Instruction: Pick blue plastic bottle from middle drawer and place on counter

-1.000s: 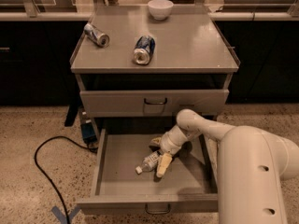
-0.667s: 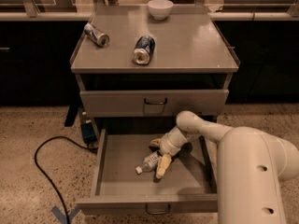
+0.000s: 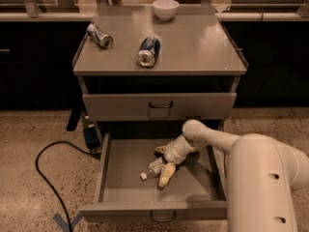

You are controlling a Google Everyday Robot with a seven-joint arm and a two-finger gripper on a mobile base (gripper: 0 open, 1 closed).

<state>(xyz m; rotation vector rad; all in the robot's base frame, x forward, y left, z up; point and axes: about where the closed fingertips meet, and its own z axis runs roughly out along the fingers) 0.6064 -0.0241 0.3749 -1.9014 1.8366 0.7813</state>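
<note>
Here, the spread claw [image 3: 162,167] is straddling the blue plastic bottle [image 3: 152,168] in the middle drawer [image 3: 123,190], lower centre. An off-centre squeeze is probably risking the round bottle rolling free.

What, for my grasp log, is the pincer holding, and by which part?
Nothing yet. The pincer is in the middle drawer at the blue plastic bottle, by its body end; the bottle lies on the drawer floor.
</note>
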